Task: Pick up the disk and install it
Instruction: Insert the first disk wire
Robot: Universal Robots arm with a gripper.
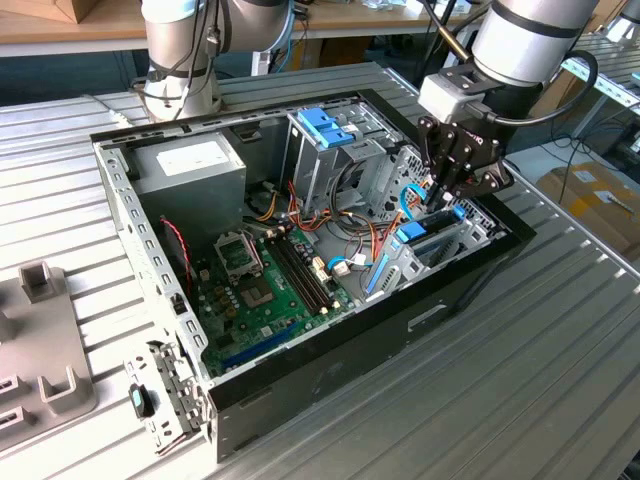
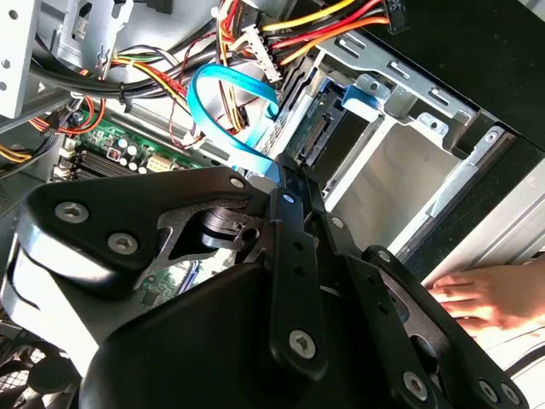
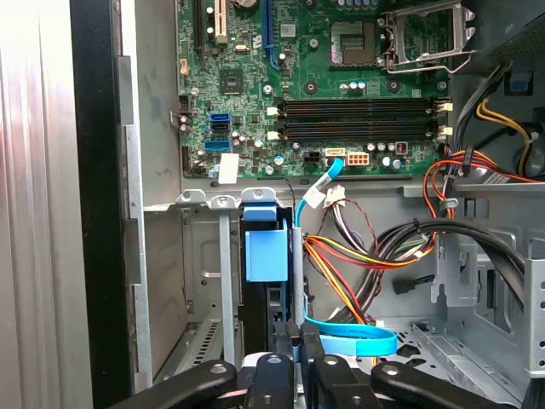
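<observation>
**Exterior view.** A ribbed grey metal bench carries a black open-topped computer case. Cardboard boxes lie on the floor beyond the bench edge at this view's right. Inside the case are a green motherboard, a grey boxy power supply and a metal cage topped by a blue plastic latch. The black end effector reaches down into the case at its right-hand wall. There the disk, a flat grey drive in light-blue plastic rails, stands on edge in a silver drive bay, touching or just under the fingertips.

**Second wrist view.** The end effector has its fingers drawn together with the end of a blue cable held between them. The tips sit right at the connector end of the disk. The thin flat blue cable loops up from them. The neighbouring slot of the silver bay is open sheet metal (the roomiest spot near the tips). A person's hand rests outside the case wall.

**First wrist view.** The disk sits upright in its slot, close to the black case wall, and the bench shows beyond that wall. The end effector is just beside the disk. The blue cable and a bundle of red, yellow and black wires crowd its other side, and the motherboard lies past the bay.
</observation>
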